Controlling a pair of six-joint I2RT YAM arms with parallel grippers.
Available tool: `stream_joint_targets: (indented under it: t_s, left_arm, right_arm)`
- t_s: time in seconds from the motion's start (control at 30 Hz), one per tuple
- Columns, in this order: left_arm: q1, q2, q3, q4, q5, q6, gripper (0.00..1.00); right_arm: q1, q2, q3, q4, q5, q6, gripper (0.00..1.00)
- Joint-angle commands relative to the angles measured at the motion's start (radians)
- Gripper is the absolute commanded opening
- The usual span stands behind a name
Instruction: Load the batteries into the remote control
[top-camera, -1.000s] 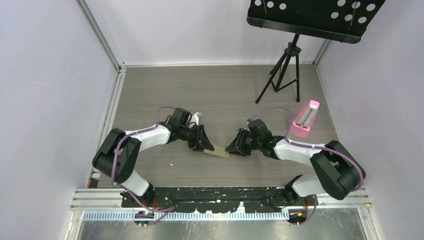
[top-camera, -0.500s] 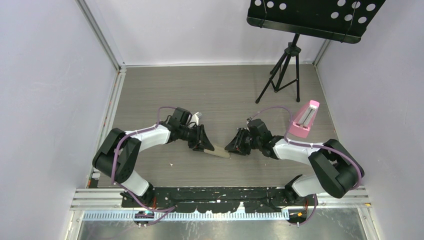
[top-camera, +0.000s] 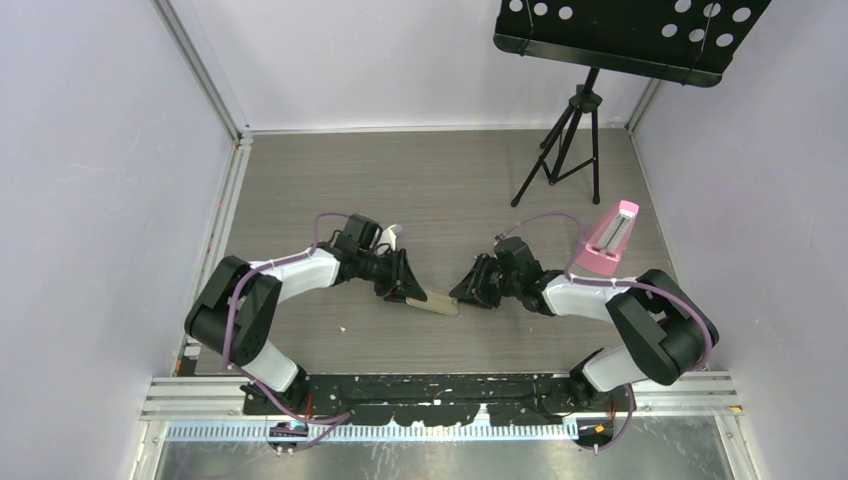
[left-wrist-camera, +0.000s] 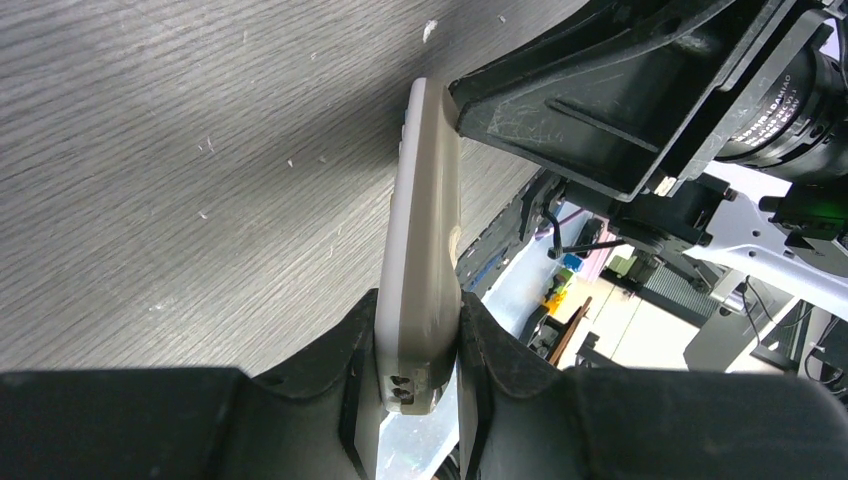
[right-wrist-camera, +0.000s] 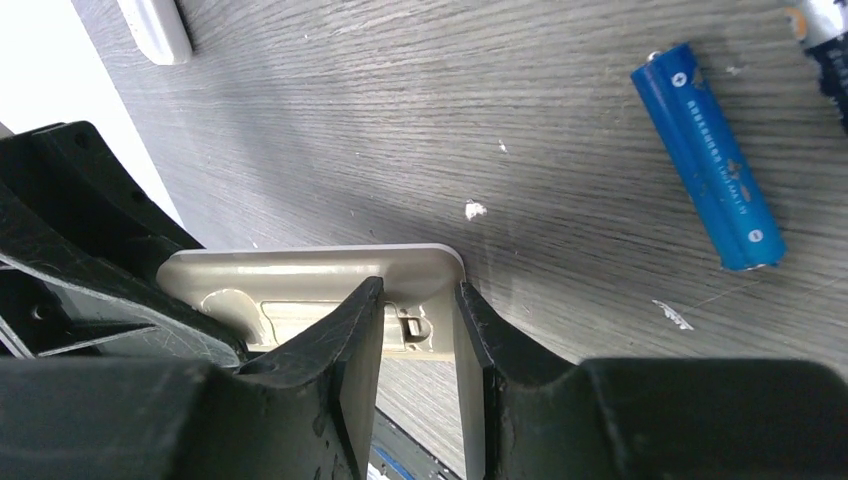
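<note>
My left gripper (top-camera: 408, 290) is shut on one end of the remote control (top-camera: 438, 303) and holds it edge-on just above the floor, with the tan-beige side (left-wrist-camera: 425, 240) showing. My right gripper (top-camera: 463, 294) is at the remote's other end. Its jaws stand a narrow gap apart (right-wrist-camera: 420, 300) over the tan back (right-wrist-camera: 300, 270), with the battery cover's latch between them. A blue battery (right-wrist-camera: 708, 155) lies on the floor to the right. The end of a dark battery (right-wrist-camera: 830, 40) shows at the top corner. Other batteries are hidden in the top view.
A pink wedge-shaped object (top-camera: 610, 240) lies at the right. A black tripod music stand (top-camera: 572, 130) stands at the back right. A plain white bar (right-wrist-camera: 155, 25) lies beyond the remote. Purple walls close in on both sides.
My right gripper has crept slightly left towards the remote's end. The left gripper and the remote have barely moved.
</note>
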Motion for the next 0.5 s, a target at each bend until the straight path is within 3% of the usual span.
stream_joint_targets:
  t_s: [0.0, 0.17, 0.47]
  left_arm:
    - [-0.014, 0.041, -0.003, -0.052, -0.094, 0.034, 0.00]
    - [-0.014, 0.034, -0.004, -0.056, -0.113, 0.028, 0.00]
    - [-0.013, 0.023, -0.004, -0.069, -0.148, 0.028, 0.00]
  right_arm:
    - [0.023, 0.022, -0.001, 0.095, -0.035, 0.023, 0.33]
    - [0.025, -0.035, 0.000, 0.040, -0.004, 0.006, 0.29]
    - [0.025, -0.156, -0.022, 0.009, 0.002, -0.007, 0.43]
